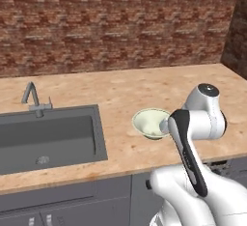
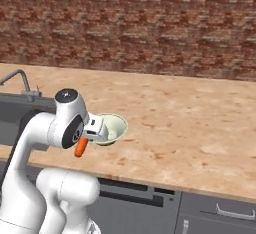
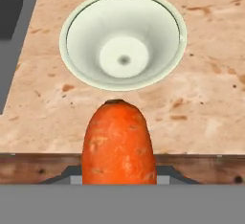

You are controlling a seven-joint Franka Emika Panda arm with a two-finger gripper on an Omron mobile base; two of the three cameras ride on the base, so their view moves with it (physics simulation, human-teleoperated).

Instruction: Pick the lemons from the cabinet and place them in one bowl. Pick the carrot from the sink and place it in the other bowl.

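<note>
Carrot (image 3: 119, 142) is held between the fingers, largely hidden behind it, above the bench (image 3: 206, 94) just near of the pale bowl (image 3: 123, 39).

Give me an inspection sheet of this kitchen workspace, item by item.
Surface: tan speckled counter, bare around the bowl.
Job's things: carrot held in the air, short of the pale bowl; bowl is empty and stands on the counter right of the sink; sink basin holds nothing but its drain.
Clutter: nothing seen.
Grippers: gripper shut on the carrot, which hangs below it near the counter's front edge; fingers hidden behind the carrot.
Cables: nothing seen.
Surroundings: brick wall, faucet, grey drawer fronts below the counter.
</note>
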